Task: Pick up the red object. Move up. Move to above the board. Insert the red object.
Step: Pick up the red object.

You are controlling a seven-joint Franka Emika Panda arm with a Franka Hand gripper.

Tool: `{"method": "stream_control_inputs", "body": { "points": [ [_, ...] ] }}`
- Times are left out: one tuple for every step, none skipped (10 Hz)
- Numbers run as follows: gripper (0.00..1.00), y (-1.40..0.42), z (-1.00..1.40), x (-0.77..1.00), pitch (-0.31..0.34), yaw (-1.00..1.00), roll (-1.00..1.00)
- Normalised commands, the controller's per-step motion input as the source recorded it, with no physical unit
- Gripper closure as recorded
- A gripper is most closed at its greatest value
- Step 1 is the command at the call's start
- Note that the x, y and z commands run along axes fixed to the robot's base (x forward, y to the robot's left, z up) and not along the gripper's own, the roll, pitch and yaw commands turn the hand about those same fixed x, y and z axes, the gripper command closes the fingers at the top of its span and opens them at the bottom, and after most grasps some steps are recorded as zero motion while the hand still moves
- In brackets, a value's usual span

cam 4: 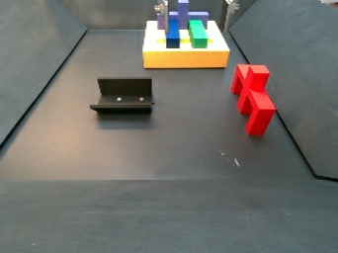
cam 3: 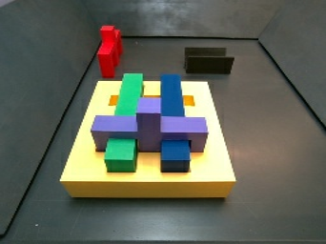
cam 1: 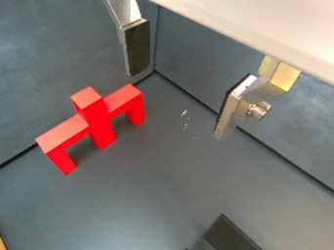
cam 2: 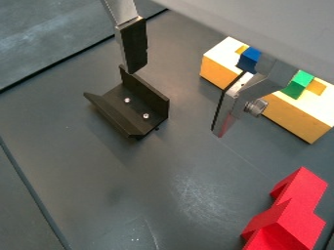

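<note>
The red object (cam 1: pixel 92 122) lies on the dark floor, a bright red bar with a raised centre stub. It also shows in a wrist view (cam 2: pixel 294 210) and in both side views (cam 3: pixel 110 50) (cam 4: pixel 251 96). My gripper (cam 1: pixel 186 83) hangs above the floor, open and empty, with the red object off to one side of the fingers (cam 1: pixel 135 49), not between them. The gripper also shows in a wrist view (cam 2: pixel 183 76). The board (cam 3: pixel 147 176) is a yellow slab with green, blue and purple blocks; it also shows in two more views (cam 2: pixel 307 117) (cam 4: pixel 185 57).
The fixture (cam 2: pixel 131 107) stands on the floor close under one finger; it also shows in both side views (cam 3: pixel 209 62) (cam 4: pixel 125 96). Grey walls (cam 4: pixel 284 59) ring the floor, and the red object lies near one of them.
</note>
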Motion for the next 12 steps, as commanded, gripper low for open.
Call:
{"method": "stream_control_inputs", "body": {
  "points": [
    [0.0, 0.0, 0.0, -0.01, 0.0, -0.03, 0.0],
    [0.0, 0.0, 0.0, 0.0, 0.0, -0.34, 0.0],
    [0.0, 0.0, 0.0, 0.0, 0.0, -0.46, 0.0],
    [0.0, 0.0, 0.0, 0.01, 0.0, -0.49, 0.0],
    [0.0, 0.0, 0.0, -0.07, -0.009, -0.52, 0.0],
    [0.0, 0.0, 0.0, 0.0, 0.0, -0.47, 0.0],
    [0.0, 0.0, 0.0, -0.16, -0.077, -0.5, -0.01],
    [0.0, 0.0, -0.07, -0.15, -0.074, -0.53, -0.01],
    [0.0, 0.0, -0.07, -0.29, -0.127, -0.58, -0.02],
    [0.0, 0.0, -0.09, -0.3, -0.139, -0.62, -0.02],
    [0.0, 0.0, -0.18, -0.32, -0.154, -0.67, -0.03],
    [0.0, 0.0, -0.19, -0.39, -0.14, -0.69, 0.0]
  ]
}}
